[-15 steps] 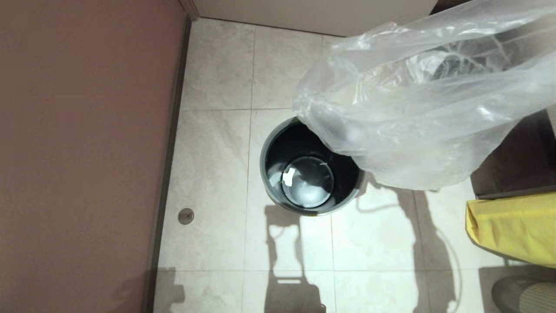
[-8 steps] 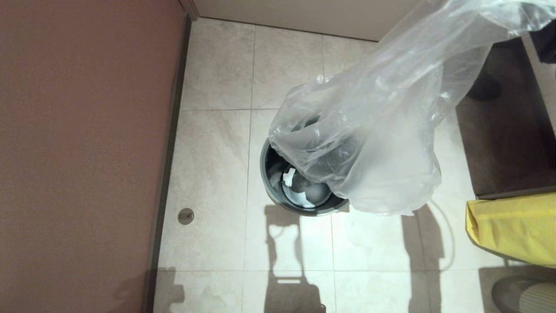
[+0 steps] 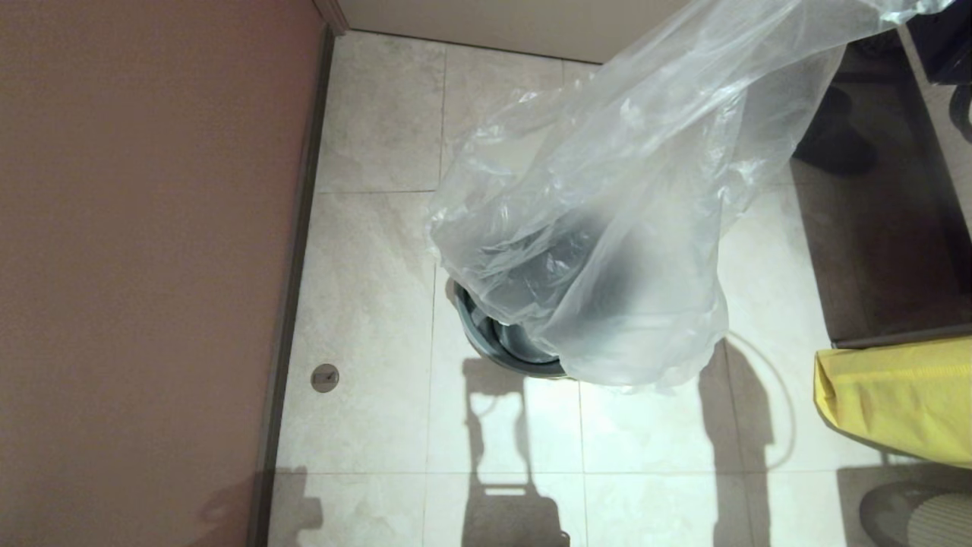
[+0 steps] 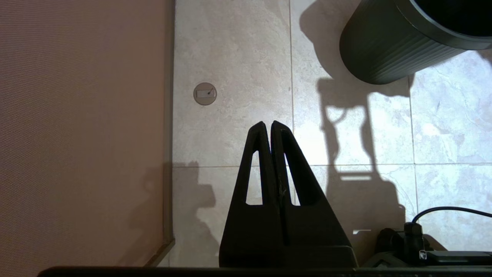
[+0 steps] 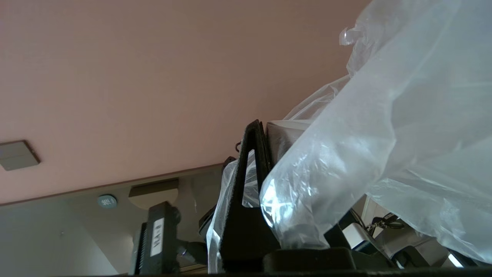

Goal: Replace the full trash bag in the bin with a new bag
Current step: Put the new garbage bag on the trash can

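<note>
The clear bag [image 3: 607, 251] hid most of the bin [image 3: 497, 346], leaving only a crescent of its rim visible; what lay inside could not be made out; the right pincer [image 5: 265, 132], fingers pressed together on the bag's plastic, held it up with the bag hanging below it over the bin; beige floor tiles [image 3: 380, 319] met a reddish wall [image 3: 144, 251]; the left pincer [image 4: 268, 125], pressed together and empty, was parked over the floor, the bin well beyond its tips; a yellow bag [image 3: 896, 399] was cut off at the edge.
</note>
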`<state>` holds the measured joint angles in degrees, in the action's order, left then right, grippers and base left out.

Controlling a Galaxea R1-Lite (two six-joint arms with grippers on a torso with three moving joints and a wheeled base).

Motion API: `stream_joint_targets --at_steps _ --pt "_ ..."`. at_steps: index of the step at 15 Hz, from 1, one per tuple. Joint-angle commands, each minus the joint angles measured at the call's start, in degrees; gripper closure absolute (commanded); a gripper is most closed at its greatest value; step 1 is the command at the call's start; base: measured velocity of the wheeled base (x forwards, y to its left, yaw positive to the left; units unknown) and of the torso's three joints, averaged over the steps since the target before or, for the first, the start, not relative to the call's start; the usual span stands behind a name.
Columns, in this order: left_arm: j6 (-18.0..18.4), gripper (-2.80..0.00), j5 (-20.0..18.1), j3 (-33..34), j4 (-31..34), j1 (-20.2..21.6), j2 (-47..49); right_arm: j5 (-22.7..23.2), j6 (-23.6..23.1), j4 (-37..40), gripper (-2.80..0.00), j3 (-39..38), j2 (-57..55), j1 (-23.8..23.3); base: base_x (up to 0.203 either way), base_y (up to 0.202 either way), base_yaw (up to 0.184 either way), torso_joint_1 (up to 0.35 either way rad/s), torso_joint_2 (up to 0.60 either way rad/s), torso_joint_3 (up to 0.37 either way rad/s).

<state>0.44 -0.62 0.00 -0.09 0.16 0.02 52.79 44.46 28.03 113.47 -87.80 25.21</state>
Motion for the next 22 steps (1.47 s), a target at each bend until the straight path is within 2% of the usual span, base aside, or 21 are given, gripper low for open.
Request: stream_joint_targets --at_steps 1,4,10,11,13,14,18,22 --pt "0.0 0.0 0.01 0.0 0.0 0.02 0.06 0.3 0.27 0.38 0.0 -0.1 2.2 0.01 0.0 0.0 0.0 0.0 0.0 0.0" --pt "0.09 0.0 0.01 0.0 0.0 0.02 -0.02 0.22 -2.05 1.06 0.0 -2.28 1.15 -0.07 0.0 0.0 0.0 0.0 0.0 0.0" --pt "0.0 0.0 0.01 0.0 0.0 0.02 0.06 -0.73 -20.02 0.85 0.0 -9.74 -7.61 -0.24 0.0 0.0 0.0 0.0 0.0 0.0" --pt "0.0 0.0 0.01 0.0 0.0 0.02 0.06 -0.93 -24.89 0.55 0.0 -11.86 -9.35 -0.27 0.0 0.0 0.0 0.0 0.0 0.0" --pt "0.29 0.0 0.06 -0.99 -0.39 0.02 -0.02 -2.28 -37.94 0.06 0.0 -14.9 -13.33 -0.34 0.0 0.0 0.0 0.0 0.0 0.0" --pt "0.27 0.0 -0.22 -3.41 -0.04 -0.04 0.15 -3.56 -40.74 -0.1 0.0 -15.76 -14.06 0.05 0.0 0.0 0.0 0.0 0.0 0.0" --pt "0.11 0.0 -4.21 -13.97 0.67 -0.3 8.78 -4.09 -42.1 -2.51 0.0 -15.94 -11.26 0.36 0.0 0.0 0.0 0.0 0.0 0.0" --pt "-0.02 0.0 -7.19 -26.36 0.83 -0.28 24.9 -4.17 -43.21 -2.54 0.0 -18.59 -9.67 0.36 0.0 0.0 0.0 0.0 0.0 0.0"
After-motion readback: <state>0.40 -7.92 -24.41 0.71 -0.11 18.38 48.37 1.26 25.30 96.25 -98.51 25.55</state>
